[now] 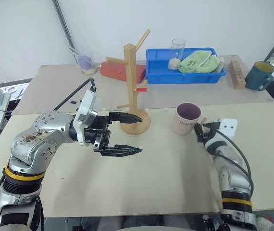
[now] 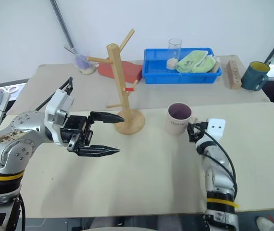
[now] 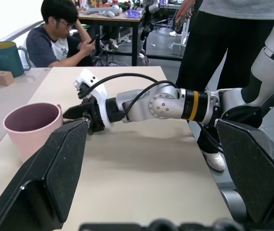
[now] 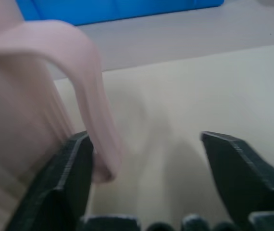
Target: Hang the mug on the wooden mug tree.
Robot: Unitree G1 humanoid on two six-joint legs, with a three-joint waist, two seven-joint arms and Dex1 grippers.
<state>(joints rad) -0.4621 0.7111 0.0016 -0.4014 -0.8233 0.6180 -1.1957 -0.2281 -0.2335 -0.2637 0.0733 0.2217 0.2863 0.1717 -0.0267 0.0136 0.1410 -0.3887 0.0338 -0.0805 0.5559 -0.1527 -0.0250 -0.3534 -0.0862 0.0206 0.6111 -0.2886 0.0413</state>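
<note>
- The mug (image 1: 187, 118) stands upright on the near table (image 1: 142, 178), toward its back edge and right of the middle, its dark purple inside facing up and its handle turned toward the right edge.
- The right hand (image 4: 146, 163) is level at the mug's handle: the fingers (image 4: 65, 178) are apart, with one finger against the handle's lower end and the other well clear on the open side, so nothing is clamped (the handle's lower end is just between the pads as far as the wrist view shows).
- The wooden mug tree (image 1: 133, 91) stands upright on its round base at the back edge of the near table, left of the mug and apart from it; its pegs are bare, and a short red-tipped peg points toward the mug.
- The left hand (image 1: 130, 134) hangs above the near table just in front of the tree's base, pointing toward the right edge, fingers spread wide and holding nothing.
- On the far table, a blue tray (image 1: 185, 74) holds a green cloth (image 1: 199, 62) and a clear glass (image 1: 178, 50).
- A dark teal mug (image 1: 258, 76) and a wooden block with holes (image 1: 237, 73) sit near the far table's right edge.
- A seated person (image 3: 62, 36) is visible beyond the tables.
</note>
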